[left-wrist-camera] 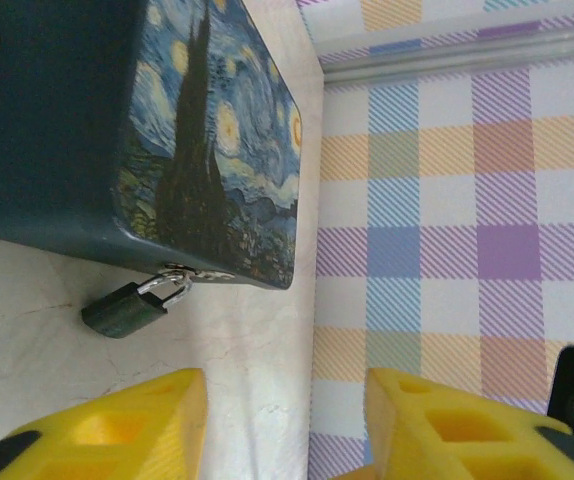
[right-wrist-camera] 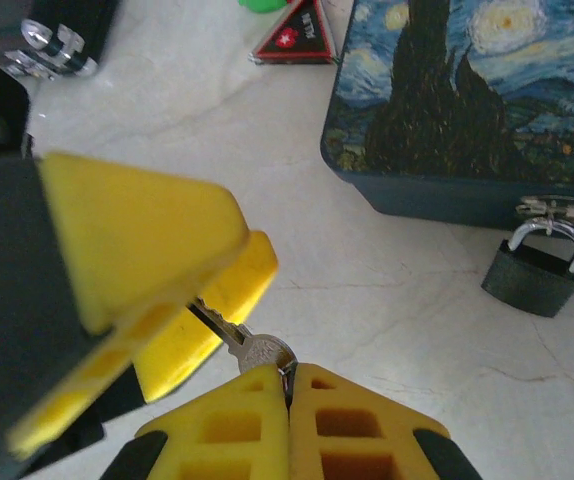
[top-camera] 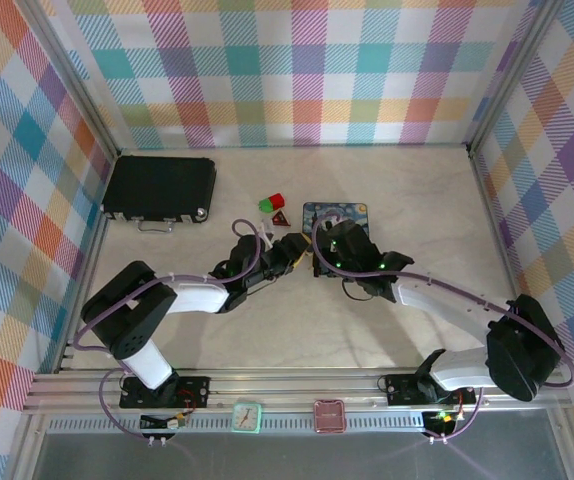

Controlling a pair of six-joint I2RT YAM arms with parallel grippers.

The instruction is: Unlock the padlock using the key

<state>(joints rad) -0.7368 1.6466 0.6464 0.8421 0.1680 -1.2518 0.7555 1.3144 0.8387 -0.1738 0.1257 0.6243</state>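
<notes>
Fig.: hands meeting by the tin. Your R hand (right-wrist-camera: 289,380) has its yellow fingers pressed together on the round head of the small silvery key (right-wrist-camera: 265,352). The shaft points up-left, toward your L hand (left-wrist-camera: 287,395), whose fingers stand apart; contact w/ the shaft can't be told. The small dark padlock (right-wrist-camera: 535,275) lies on the pale marbled surface (right-wrist-camera: 387,300). Its silvery shackle is hooked thru the hasp of the blue swirl-painted rectangular tin (right-wrist-camera: 447,100), right of the key and apart from both hands.
</notes>
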